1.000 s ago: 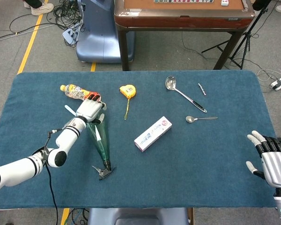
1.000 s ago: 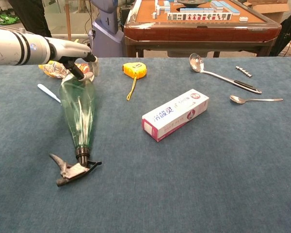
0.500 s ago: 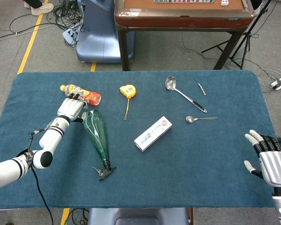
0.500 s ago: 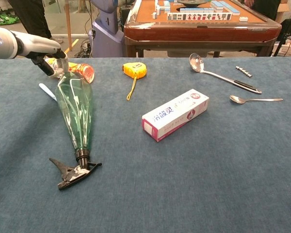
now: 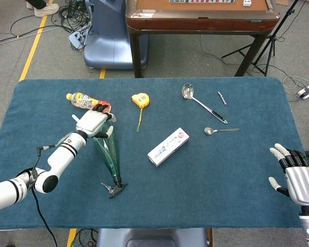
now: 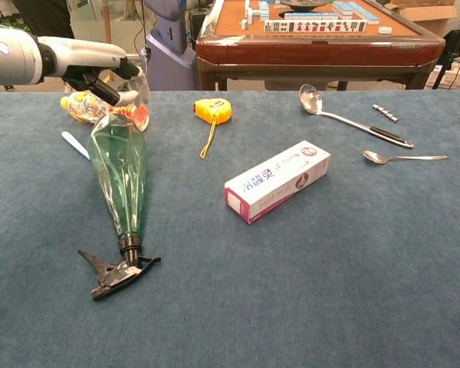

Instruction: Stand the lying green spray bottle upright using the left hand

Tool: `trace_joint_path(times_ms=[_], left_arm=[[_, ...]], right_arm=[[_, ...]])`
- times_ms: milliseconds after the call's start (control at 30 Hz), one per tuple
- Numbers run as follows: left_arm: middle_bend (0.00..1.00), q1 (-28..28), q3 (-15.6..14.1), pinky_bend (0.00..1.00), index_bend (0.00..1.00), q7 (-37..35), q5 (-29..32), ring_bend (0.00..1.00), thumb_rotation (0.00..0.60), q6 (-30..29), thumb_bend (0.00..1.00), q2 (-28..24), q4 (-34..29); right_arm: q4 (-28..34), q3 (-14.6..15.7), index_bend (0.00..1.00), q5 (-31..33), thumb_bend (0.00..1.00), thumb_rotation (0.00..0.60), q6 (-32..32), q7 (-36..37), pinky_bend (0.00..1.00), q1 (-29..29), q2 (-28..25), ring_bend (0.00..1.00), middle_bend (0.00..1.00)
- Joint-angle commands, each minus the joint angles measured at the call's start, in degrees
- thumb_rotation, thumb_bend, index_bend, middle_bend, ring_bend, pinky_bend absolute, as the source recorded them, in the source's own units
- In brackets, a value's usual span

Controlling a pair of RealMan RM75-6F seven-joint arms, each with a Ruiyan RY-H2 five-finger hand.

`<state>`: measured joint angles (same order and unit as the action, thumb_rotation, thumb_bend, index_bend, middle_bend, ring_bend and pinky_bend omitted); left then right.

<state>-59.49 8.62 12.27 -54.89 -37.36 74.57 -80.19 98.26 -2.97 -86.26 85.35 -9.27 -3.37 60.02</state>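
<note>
The green spray bottle (image 5: 109, 157) (image 6: 121, 172) lies on the blue table (image 5: 237, 195). Its black trigger head (image 6: 115, 272) points toward the front edge and its wide base points to the far left. My left hand (image 5: 92, 122) (image 6: 107, 75) hovers over that wide base with curled fingers clear above the base rim. It does not grip the bottle. My right hand (image 5: 294, 174) is at the table's front right corner, fingers spread, holding nothing, and appears only in the head view.
An orange-labelled drink bottle (image 5: 82, 100) (image 6: 80, 107) lies just behind the left hand, with a white stick (image 6: 77, 146) beside it. A yellow tape measure (image 5: 140, 100), a toothpaste box (image 5: 168, 146), a ladle (image 5: 202, 103) and a spoon (image 5: 220, 130) lie mid-table.
The left hand swung left off the bottle's base toward the drink bottle, then came back over the base. The bottle's wide end shifted slightly; the trigger head stayed put.
</note>
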Motion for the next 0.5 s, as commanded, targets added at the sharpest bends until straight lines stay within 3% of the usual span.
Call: trace_joint_path(times_ms=[33,267,500], left_arm=[[0.3,-1.2,-0.95,0.0,0.28,2.37,-1.85,0.02,0.346,0.87,0.57,1.84,-0.81],[0.28,-3.41,-3.72,0.0,0.27,10.9,1.77,0.01,0.346,0.07,0.57,5.15,1.75],[0.28,-4.49,-6.81,0.0,0.29,16.76,10.01,0.02,0.346,0.54,0.57,3.05,0.79]], right_arm=[[-0.07,0.01,0.18,0.14,0.22,0.6,-0.04,0.13,0.16,0.07,-0.04,0.14,0.14],[-0.28,0.16,0.18,0.2,0.22,0.6,0.3,0.54,0.16,0.45,-0.17,0.14,0.14],[-0.56,0.16,0.18,0.13,0.22,0.6,0.53,1.06,0.16,0.65,-0.16,0.14,0.14]])
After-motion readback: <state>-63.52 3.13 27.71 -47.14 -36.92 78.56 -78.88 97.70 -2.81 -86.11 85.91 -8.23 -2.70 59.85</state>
